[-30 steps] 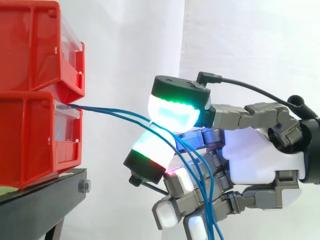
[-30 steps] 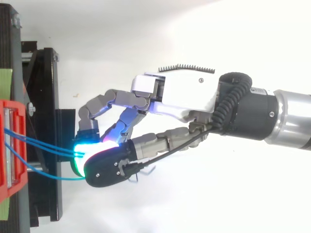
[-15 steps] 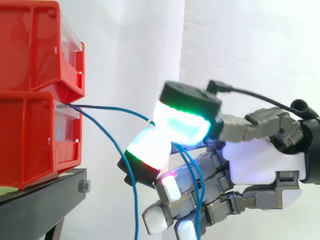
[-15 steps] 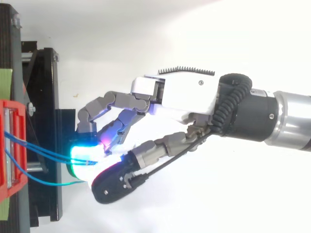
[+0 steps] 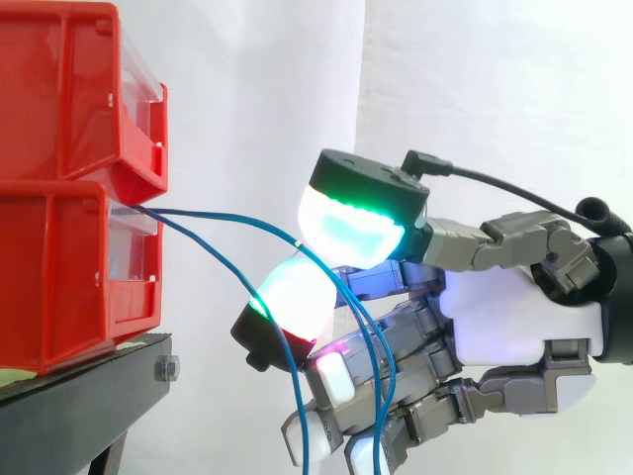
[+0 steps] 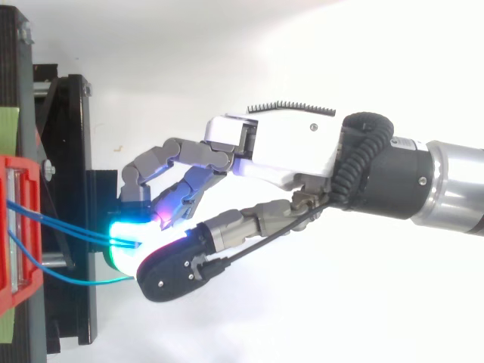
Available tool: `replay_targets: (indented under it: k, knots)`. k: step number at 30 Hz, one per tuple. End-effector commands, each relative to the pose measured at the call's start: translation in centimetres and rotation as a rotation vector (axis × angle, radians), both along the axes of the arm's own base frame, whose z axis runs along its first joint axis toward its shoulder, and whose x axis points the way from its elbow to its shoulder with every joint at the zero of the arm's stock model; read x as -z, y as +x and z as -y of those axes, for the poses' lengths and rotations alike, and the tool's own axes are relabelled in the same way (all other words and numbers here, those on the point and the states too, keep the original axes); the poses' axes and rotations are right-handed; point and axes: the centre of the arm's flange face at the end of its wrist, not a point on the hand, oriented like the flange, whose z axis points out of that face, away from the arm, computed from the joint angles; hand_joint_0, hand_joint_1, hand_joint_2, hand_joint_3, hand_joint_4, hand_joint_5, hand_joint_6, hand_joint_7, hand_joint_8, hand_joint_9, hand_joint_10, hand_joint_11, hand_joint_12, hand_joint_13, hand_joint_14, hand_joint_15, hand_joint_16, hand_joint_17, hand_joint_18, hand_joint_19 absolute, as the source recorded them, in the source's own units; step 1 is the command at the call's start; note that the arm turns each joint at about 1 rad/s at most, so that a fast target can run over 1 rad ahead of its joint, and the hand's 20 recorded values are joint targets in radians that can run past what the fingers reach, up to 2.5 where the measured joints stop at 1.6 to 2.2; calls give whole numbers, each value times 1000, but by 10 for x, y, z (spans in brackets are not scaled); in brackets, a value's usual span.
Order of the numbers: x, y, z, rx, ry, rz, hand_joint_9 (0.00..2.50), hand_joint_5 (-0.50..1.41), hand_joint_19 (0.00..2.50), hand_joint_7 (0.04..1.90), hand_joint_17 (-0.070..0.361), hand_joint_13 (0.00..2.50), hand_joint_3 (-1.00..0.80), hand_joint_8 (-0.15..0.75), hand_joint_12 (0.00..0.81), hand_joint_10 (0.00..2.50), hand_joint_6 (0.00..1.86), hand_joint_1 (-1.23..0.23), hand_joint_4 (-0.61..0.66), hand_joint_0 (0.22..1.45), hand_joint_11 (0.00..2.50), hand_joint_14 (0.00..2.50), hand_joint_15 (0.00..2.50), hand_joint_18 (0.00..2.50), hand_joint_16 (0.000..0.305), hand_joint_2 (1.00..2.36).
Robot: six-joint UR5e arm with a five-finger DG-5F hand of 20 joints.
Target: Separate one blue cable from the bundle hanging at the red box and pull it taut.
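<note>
**Just right of the red bins, a blue cable is pinched between glowing pads**

Out from the gap between the two stacked red bins [image 5: 59, 277] comes a thin blue cable [image 5: 237, 218]. It runs right in a shallow arc, not quite straight, to the hand [image 5: 504, 317]. The hand pinches it between two thick fingertips [image 5: 351, 226]: one above glowing green and cyan, one below glowing white with a green edge. The other fingers curl loosely underneath.

A loose strand [image 5: 301, 426] leaves the same gap, droops across the front of the lower pad and hangs down. More blue strands fall from the pinch over the curled fingers. From above, the cable shows as blue lines crossing from the bin front to the lit pads, with one teal strand nearer.

The bins are glossy moulded plastic with clear front panels, set on a black stand [image 5: 69, 406]. The pads are rounded and translucent with black caps. The fingers are grey and jointed, the palm a smooth white shell. A white curtain [image 5: 475, 79] hangs behind.
</note>
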Motion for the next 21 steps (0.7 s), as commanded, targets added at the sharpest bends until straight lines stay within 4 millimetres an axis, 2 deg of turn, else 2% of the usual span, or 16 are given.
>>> replay_targets:
  k: [1,4,7,8,11,13,21]
  knots:
    - [0,0,0,2,-1,-1,899,-193,628,1102,105,768,-500,312,392,21,840,-503,150,554,782,21,551,736,47,1000]
    - [1,0,0,2,0,-3,899,-194,633,1099,108,772,-500,319,399,23,836,-517,153,537,784,20,553,742,48,1000]
    - [0,0,0,2,0,-1,903,-191,652,1111,104,765,-500,312,389,20,831,-526,138,587,778,21,553,734,46,1000]
    - [0,0,0,2,0,-1,904,-190,646,1123,103,764,-440,309,387,22,833,-553,129,624,781,21,555,730,46,1005]
    - [0,0,0,2,-1,0,890,-191,636,1152,104,758,-200,312,391,23,840,-644,115,615,786,19,550,725,46,1020]
    - [0,0,-1,1,1,2,891,-192,627,1176,104,752,-151,315,392,20,839,-696,119,624,789,19,548,723,46,1022]
    - [0,0,-2,0,-1,0,870,-197,620,1114,104,726,-188,309,386,23,842,-825,127,684,802,20,540,721,46,1020]
